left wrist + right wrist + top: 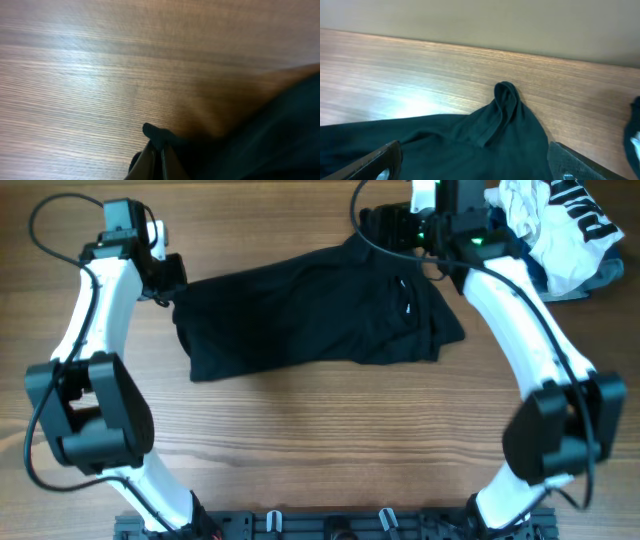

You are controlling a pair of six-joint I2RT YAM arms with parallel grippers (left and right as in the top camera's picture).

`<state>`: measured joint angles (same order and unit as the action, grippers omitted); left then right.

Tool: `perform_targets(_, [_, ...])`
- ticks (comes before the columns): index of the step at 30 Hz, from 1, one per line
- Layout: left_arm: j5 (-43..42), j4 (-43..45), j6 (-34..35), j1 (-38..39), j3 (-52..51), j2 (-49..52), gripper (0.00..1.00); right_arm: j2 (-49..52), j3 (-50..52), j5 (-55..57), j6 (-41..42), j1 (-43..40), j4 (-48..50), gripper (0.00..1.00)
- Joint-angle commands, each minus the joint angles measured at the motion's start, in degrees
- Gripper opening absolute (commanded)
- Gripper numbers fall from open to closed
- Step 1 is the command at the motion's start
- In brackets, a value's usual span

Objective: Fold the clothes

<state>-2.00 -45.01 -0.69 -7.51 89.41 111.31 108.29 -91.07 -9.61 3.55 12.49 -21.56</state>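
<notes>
- Pale brown, wood-grained table (320, 430) fills the overhead view, with two white-and-black arms rising from the bottom edge, one at each side.
- One large, plain black garment of limp fabric (300, 320) lies rumpled in the upper middle of the frame, between the two arms.
- Left arm bends up the left side and reaches in to the black garment's upper left corner. The left claw (170, 280) is pressed together, and at the bottom centre of its wrist view the fingers (148, 162) pinch a small nub of the black cloth.
- Right arm leans up the right side to the garment's top edge. The right claw (392, 230) is spread wide, its fingers (380, 160) low in the bottom corners of the wrist view with a peak of black cloth between them.
- Two small white marks show on the garment's right part, too small to read.
- One heap of white and light-blue clothes (560, 230) sits in the upper right corner. Its big black letters are cut by the frame edge, so I can't read them.
</notes>
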Motion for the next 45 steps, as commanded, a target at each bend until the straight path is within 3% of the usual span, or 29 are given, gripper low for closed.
perform_targets(1, [-0.1, -1.4, 1.9, 0.2, 0.9, -1.0, 0.04, 10.8, -4.3, -2.7, 0.5, -0.2, 0.5, 0.93])
perform_targets(6, [-0.8, -1.8, 2.9, 0.5, 0.9, -1.0, 0.04, 19.2, -8.8, -5.4, 6.1, -0.1, 4.5, 0.82])
perform_targets(12, [-0.7, -1.8, 2.9, 1.3, 0.9, -1.0, 0.04, 22.5, -8.8, -5.4, 13.2, 0.1, 9.5, 0.48])
perform_targets(40, [-0.7, -2.2, 2.9, 1.9, 0.9, -1.0, 0.04, 30.9, -8.8, 0.8, 16.5, 0.7, 13.4, 0.47])
perform_targets(43, [-0.7, -2.5, 2.9, 1.9, 0.9, -1.0, 0.04, 31.1, -8.8, 0.6, 16.5, 1.0, 13.7, 0.43])
perform_targets(45, [-0.7, -2.5, 2.9, 1.9, 0.9, -1.0, 0.04, 31.1, -8.8, 0.6, 16.4, 1.1, 14.6, 0.29])
